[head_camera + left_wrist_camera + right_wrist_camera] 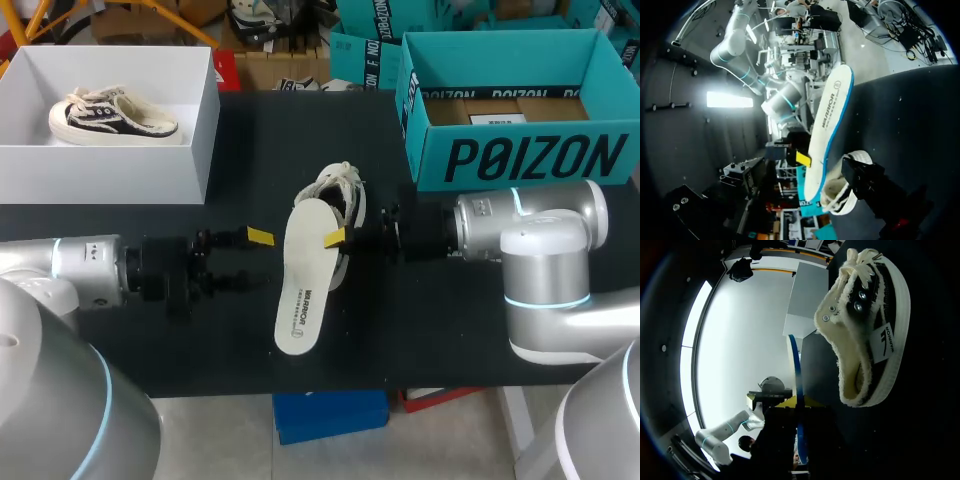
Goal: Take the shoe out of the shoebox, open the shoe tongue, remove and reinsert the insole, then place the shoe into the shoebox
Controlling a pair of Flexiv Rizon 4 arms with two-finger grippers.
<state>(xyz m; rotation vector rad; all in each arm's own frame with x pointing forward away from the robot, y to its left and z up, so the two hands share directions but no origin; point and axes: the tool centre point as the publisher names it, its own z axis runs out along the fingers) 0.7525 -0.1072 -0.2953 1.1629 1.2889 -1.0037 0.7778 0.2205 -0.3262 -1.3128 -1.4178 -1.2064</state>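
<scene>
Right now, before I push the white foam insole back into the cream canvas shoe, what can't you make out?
Toe cavity of the cream canvas shoe: in the head view the laces and upper cover it; in the right wrist view the tongue and laces block it.
Second finger of the right gripper: in the head view it is hidden under the insole.
Yellow tips of the left gripper: in the left wrist view they are lost in shadow.

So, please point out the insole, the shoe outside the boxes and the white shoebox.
insole [304, 285]: head view, its printed middle.
shoe [336, 182]: head view, its laces.
white shoebox [100, 172]: head view, front wall.
</scene>
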